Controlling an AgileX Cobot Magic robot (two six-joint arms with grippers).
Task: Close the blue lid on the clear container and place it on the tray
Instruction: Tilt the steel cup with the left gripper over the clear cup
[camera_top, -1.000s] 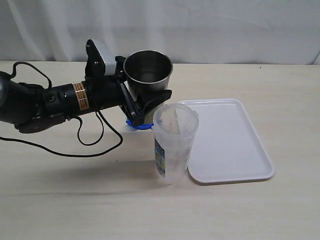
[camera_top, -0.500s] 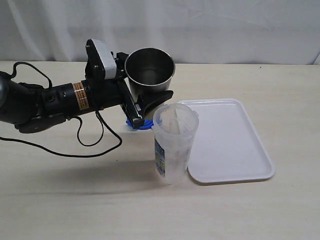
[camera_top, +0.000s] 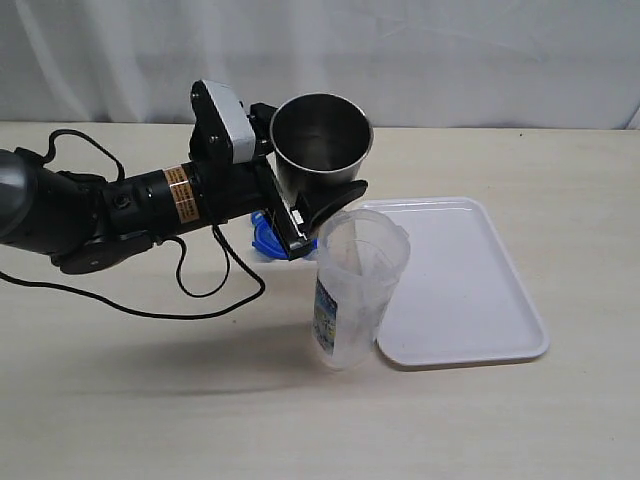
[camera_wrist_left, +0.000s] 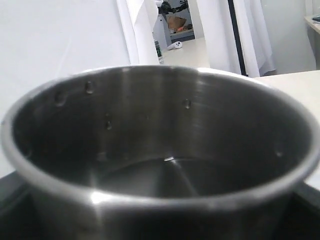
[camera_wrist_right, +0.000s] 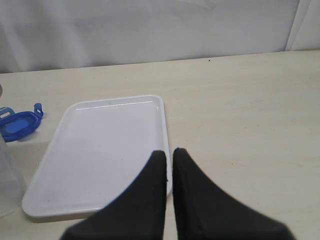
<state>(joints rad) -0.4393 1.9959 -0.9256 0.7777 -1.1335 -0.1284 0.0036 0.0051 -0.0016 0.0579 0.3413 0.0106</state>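
Centre frame, my left tool (camera_top: 314, 208) pinches a grey steel cup (camera_top: 320, 145) tipped toward the lidless clear plastic container (camera_top: 352, 295); next, probably, fetching the round blue lid (camera_top: 264, 238).

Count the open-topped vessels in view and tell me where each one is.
2. The steel cup is held off the table in the left gripper; the clear container stands on the table beside the tray's left edge. No others show.
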